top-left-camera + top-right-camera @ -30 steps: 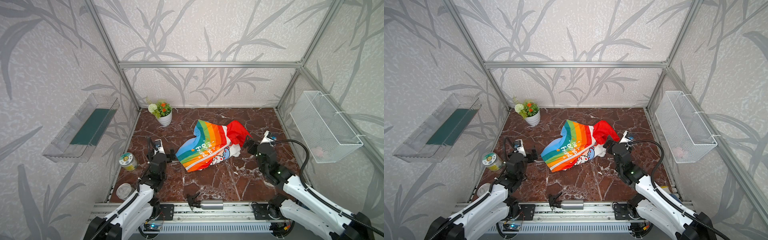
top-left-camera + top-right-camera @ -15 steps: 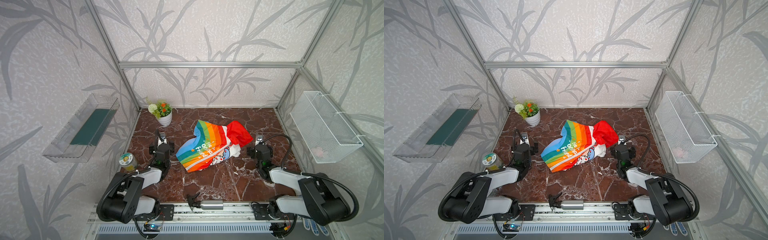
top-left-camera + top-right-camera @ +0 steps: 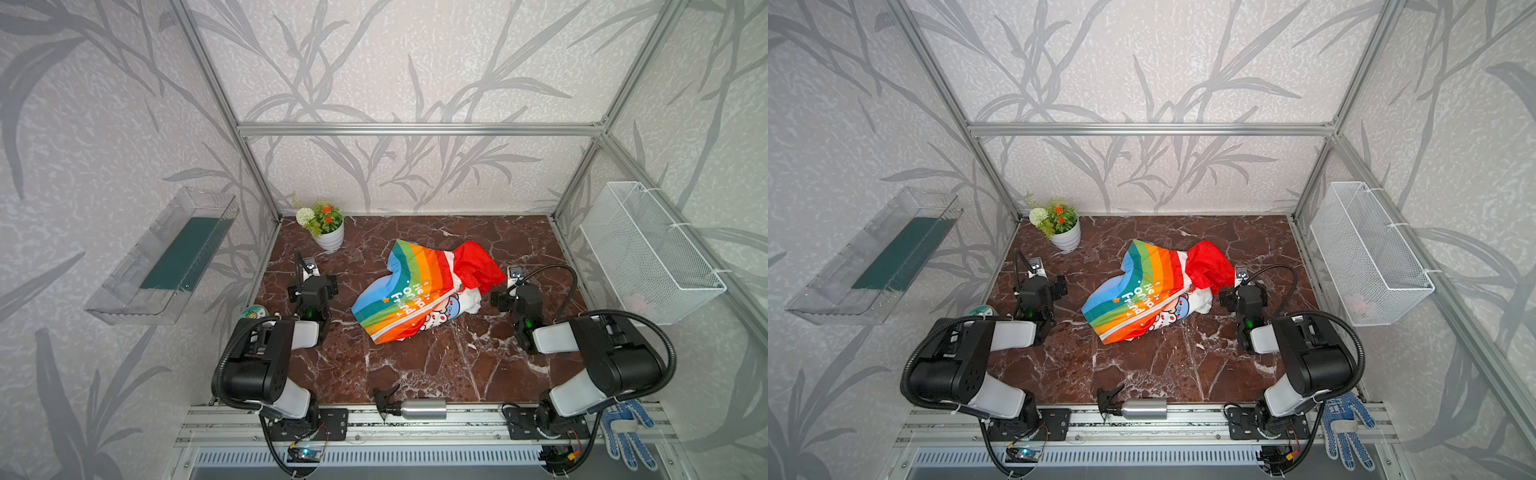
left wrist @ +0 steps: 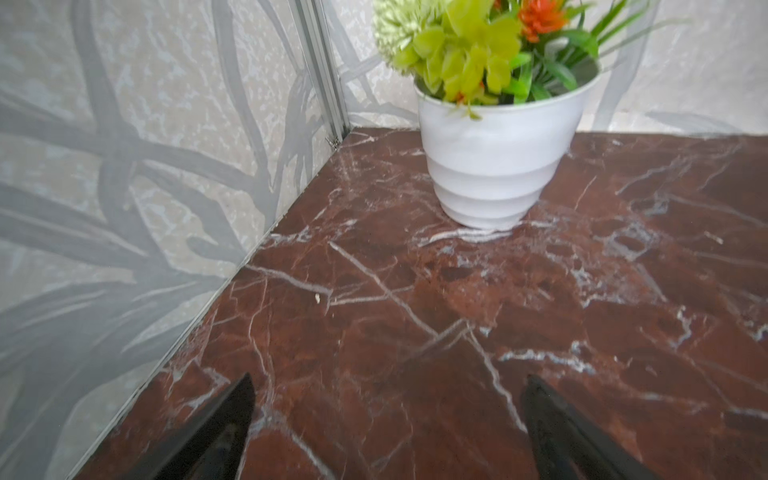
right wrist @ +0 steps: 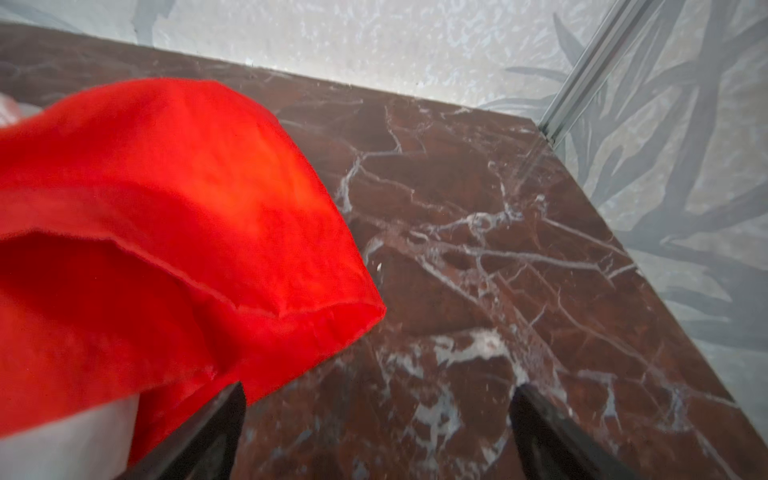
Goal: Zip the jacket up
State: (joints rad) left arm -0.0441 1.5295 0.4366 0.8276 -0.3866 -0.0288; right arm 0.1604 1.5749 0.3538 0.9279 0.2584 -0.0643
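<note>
Presently, the brown marble tabletop (image 3: pixel 415 365) is found to carry the jacket (image 3: pixel 415 291) near its middle, between the two arms. The garment lies bunched and folded over itself rather than spread flat. Rainbow stripes and white lettering are uppermost, with a cartoon panel below them.

Both arms are folded low and close to their bases. The left hand (image 4: pixel 389 378) is spread wide with nothing but bare tabletop between its fingers. It is well apart from the jacket and directed toward the white flower pot (image 4: pixel 494 166). The right hand (image 5: pixel 378 386) is likewise spread wide and holds nothing. It is just beside the red hood (image 5: pixel 174 216), whose edge lies against or over one finger; actual contact cannot be confirmed.

A white zipper (image 3: pixel 399 326) is traced along the lower edge of the bundle in both top views. Neither its slider nor its state can be made out.

The step in hand is judged to be the opening approach, with no grasp yet made. The next move is judged to call for the jacket to be laid flat and the slider exposed. One hand would then be needed to pin the hem while the slider is drawn toward the hood.
</note>
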